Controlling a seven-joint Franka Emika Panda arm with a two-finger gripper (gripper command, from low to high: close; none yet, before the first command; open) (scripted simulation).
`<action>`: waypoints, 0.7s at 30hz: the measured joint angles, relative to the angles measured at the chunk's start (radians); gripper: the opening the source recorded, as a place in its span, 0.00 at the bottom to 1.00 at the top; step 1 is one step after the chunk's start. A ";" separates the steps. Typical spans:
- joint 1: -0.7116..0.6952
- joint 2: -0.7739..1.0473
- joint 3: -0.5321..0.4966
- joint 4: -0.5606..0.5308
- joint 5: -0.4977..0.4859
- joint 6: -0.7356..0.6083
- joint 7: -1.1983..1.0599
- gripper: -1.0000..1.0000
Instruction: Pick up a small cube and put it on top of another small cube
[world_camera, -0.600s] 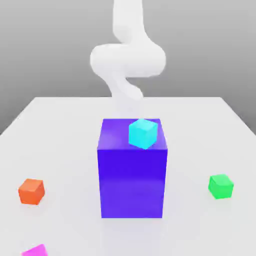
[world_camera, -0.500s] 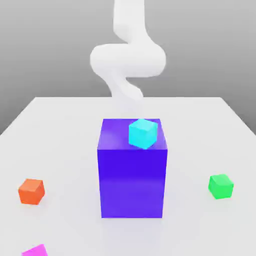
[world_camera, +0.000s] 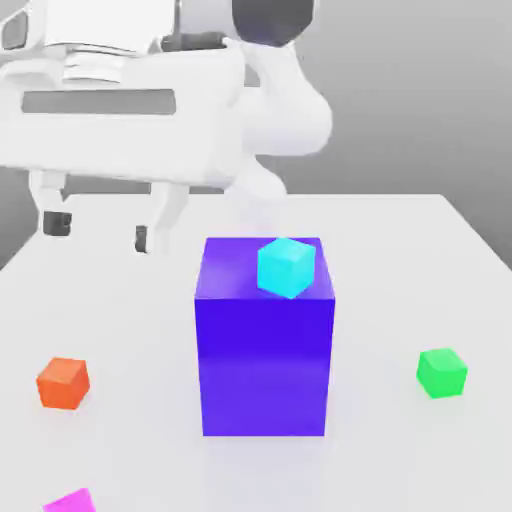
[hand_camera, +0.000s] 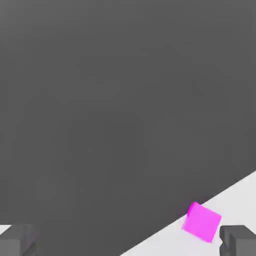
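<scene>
Starting nearest the exterior view, one pink cube (world_camera: 72, 501) is seen at the front edge of the table (world_camera: 400, 260), then one orange cube (world_camera: 63, 383) toward that view's left and one green cube (world_camera: 442, 372) toward its right, all well apart. Between the orange and green cubes one large purple block (world_camera: 264, 365) stands mid-table with one cyan cube (world_camera: 286, 267) resting on its top. The gripper (world_camera: 99, 231) hangs above the table's left side, jaws spread wide and holding nothing, and the pink cube (hand_camera: 201, 221) is shown lying below and just beside one fingertip in the hand view, so it is judged the likeliest pick.

Simulated tabletop (world_camera: 120, 300); flat colours, blank backdrop
</scene>
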 joint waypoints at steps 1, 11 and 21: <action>-0.010 0.036 -0.004 0.004 0.002 0.009 0.018 0.50; -0.066 0.397 -0.042 0.041 0.074 0.098 0.156 0.50; -0.090 0.612 -0.035 0.080 0.113 0.223 0.170 0.00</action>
